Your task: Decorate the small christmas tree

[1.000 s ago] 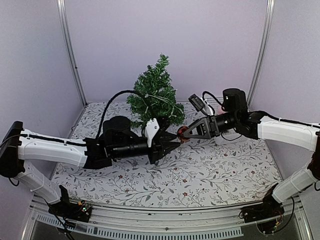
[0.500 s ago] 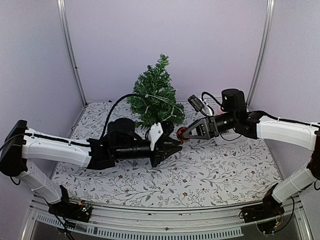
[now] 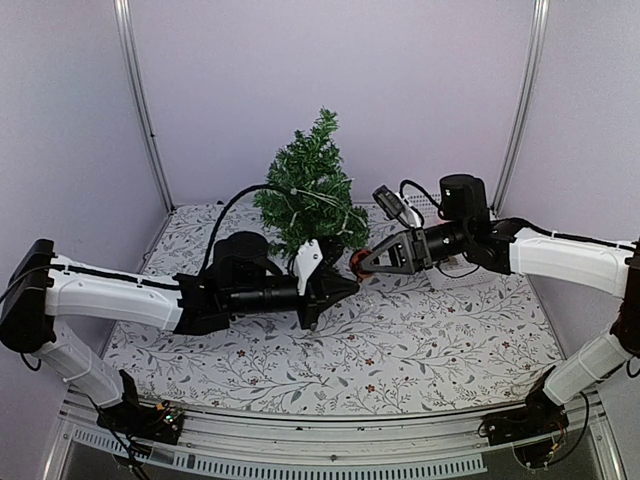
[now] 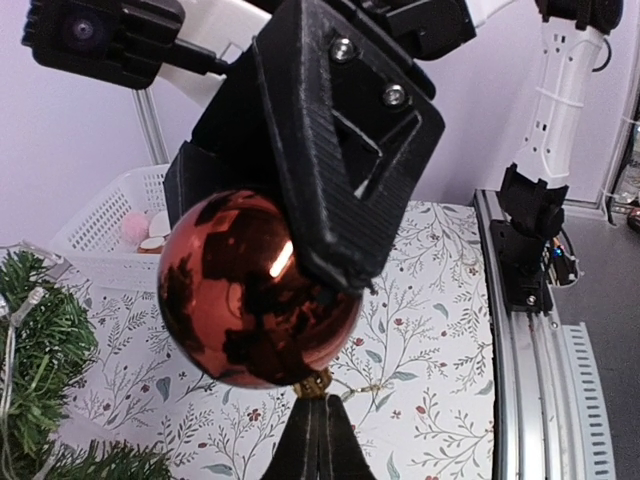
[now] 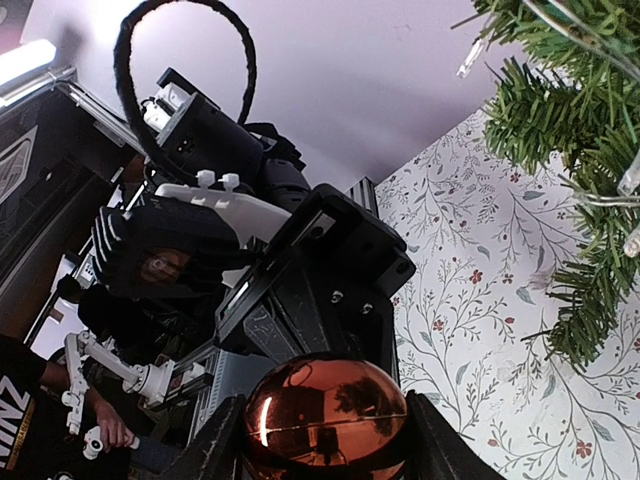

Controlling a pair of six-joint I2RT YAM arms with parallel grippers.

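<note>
The small christmas tree (image 3: 310,195) stands at the back middle of the table; its branches show in the left wrist view (image 4: 40,340) and the right wrist view (image 5: 570,120). My right gripper (image 3: 364,262) is shut on a shiny red ball ornament (image 3: 358,263), held in the air just right of the tree's lower branches. The ball shows large in the left wrist view (image 4: 255,290) and sits between my right fingers (image 5: 440,450) in the right wrist view (image 5: 325,410). My left gripper (image 4: 320,405) is shut, its tips at the ball's gold cap (image 4: 314,384), where a thin gold string hangs.
A white basket (image 4: 110,215) with pale ornaments stands at the back right, behind the right arm. The floral tablecloth (image 3: 400,350) covers the table. A metal rail (image 4: 530,350) runs along the near edge.
My left gripper has closed at the ball. My right gripper has carried the ball slightly left toward the tree.
</note>
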